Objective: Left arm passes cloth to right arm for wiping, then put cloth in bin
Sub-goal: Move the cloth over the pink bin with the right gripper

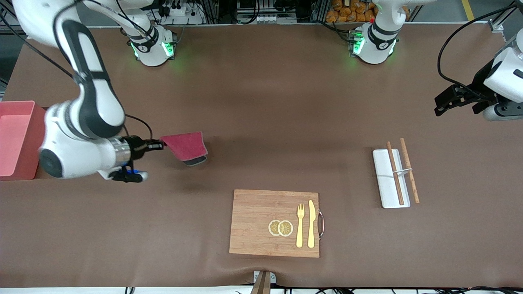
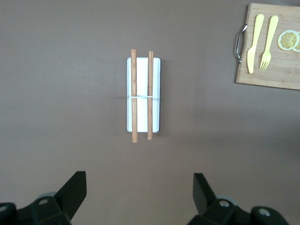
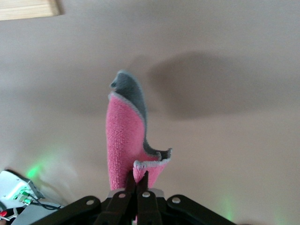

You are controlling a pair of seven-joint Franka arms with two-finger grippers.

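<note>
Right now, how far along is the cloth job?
The handover looks done: the right gripper has its jaws shut on the cloth above the table, while the left gripper waits open over the chopstick tray. Whether wiping has happened cannot be told. Left: dropping the cloth into the pink bin.

Lighting, as I see it from my station: even, bright overhead light across the brown table mat [image 1: 261, 102], no glare. Soft shadow under the hanging maroon cloth [image 1: 184, 145]; green base-light glow near both arm bases. Right wrist view: washed out, slightly blurred. Left wrist view: sharp, shadows faint.
</note>
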